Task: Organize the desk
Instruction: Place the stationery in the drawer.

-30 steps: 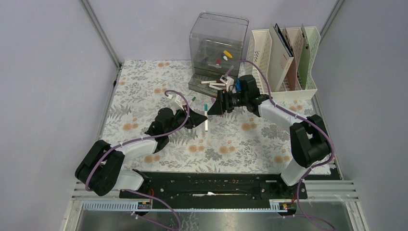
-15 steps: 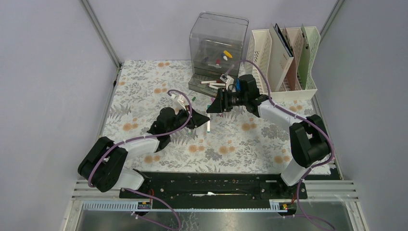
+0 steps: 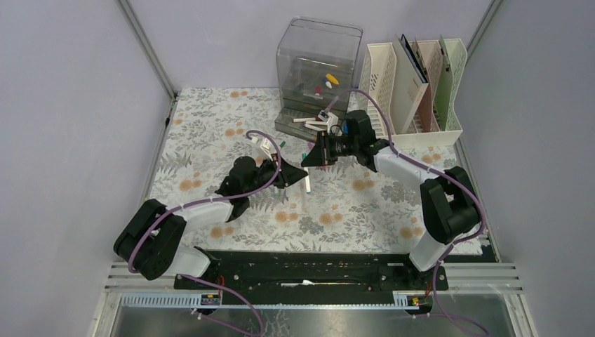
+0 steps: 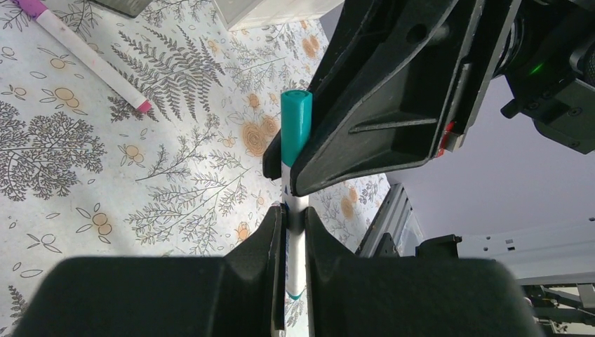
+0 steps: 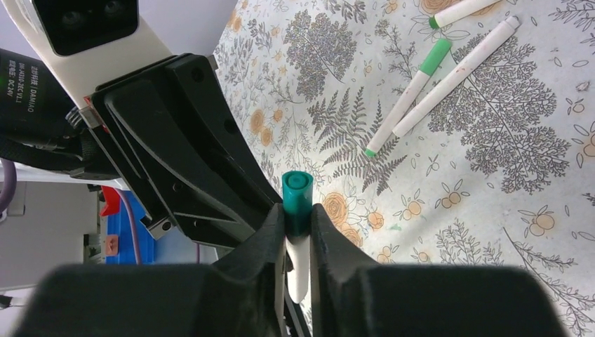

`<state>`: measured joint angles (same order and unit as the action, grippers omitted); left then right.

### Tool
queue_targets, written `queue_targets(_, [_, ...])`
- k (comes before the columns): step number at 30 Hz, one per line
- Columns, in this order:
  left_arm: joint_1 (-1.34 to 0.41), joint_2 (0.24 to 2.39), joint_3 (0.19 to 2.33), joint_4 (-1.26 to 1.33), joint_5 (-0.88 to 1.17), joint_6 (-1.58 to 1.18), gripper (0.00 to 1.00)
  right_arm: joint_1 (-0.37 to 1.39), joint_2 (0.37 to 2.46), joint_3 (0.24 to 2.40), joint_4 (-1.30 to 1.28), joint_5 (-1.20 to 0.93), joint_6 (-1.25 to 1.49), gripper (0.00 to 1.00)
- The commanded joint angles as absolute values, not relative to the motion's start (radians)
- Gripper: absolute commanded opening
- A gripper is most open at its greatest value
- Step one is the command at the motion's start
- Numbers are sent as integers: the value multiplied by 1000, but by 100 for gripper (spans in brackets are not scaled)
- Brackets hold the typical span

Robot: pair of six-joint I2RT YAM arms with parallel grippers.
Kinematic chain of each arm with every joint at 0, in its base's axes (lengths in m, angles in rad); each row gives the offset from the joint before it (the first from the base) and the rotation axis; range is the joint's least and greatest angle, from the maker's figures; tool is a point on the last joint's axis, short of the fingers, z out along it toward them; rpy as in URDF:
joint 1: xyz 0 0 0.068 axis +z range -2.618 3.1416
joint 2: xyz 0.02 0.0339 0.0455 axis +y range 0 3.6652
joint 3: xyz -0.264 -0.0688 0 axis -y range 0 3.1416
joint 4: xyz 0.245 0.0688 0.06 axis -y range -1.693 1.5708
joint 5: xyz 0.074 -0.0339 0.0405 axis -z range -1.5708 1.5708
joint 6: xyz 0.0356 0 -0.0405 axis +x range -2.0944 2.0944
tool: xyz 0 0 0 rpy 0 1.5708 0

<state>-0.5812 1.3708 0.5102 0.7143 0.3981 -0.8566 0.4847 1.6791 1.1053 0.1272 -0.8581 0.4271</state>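
Note:
A marker with a white barrel [image 3: 306, 181] and a teal cap [image 4: 295, 126] hangs above the desk [image 3: 351, 210], held by both grippers. My left gripper [image 4: 295, 214] is shut on the white barrel; it also shows in the top view [image 3: 286, 175]. My right gripper [image 5: 297, 219] is shut on the teal cap [image 5: 297, 195], right beside the left one, and also shows in the top view [image 3: 310, 156]. The two grippers' fingers almost touch along the marker.
Two green-tipped markers [image 5: 410, 95] and a pink marker [image 4: 88, 60] lie loose on the cloth. A clear box [image 3: 317, 63] over a tray of markers [image 3: 309, 125] and white file holders [image 3: 414, 84] stand at the back. A black rail [image 3: 309, 263] runs along the near edge.
My left gripper has moved slightly right with the marker, and the right gripper has shut on its cap. The right gripper has barely shifted.

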Motion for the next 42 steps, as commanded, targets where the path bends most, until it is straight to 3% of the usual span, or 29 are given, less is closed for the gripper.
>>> queue_targets(1, [-584,1384,559,767,408,-860,11,500,1681,1111,169,-899,425,11])
queue_targets(6, [-584,1377,579,691,389,-866,27,500,1682,1121,147,-892,401,3])
queue_targets(23, [-578,1092,635,174,29,-617,63,500,1696,1260,139,-891,389,3])
queue_targets(25, [-574,1044,622,141,-32,-606,70,499,1708,1293,139,-891,389,3])
queue_targets(26, [-572,1013,607,128,-57,-603,75,500,1718,1313,-37,-887,369,2])
queue_targets(27, [-570,997,598,125,-79,-603,81,500,1723,1334,-192,-710,51,0])
queue_targets(29, [-562,944,565,112,-136,-625,97,500,1747,1377,-254,-652,-58,0])
queue_targets(36, [-542,825,458,81,-279,-714,99,500,1821,1517,-363,-537,-216,0])
queue_targets(42, [-532,787,422,66,-276,-719,99,500,1894,1612,-371,-420,-310,0])
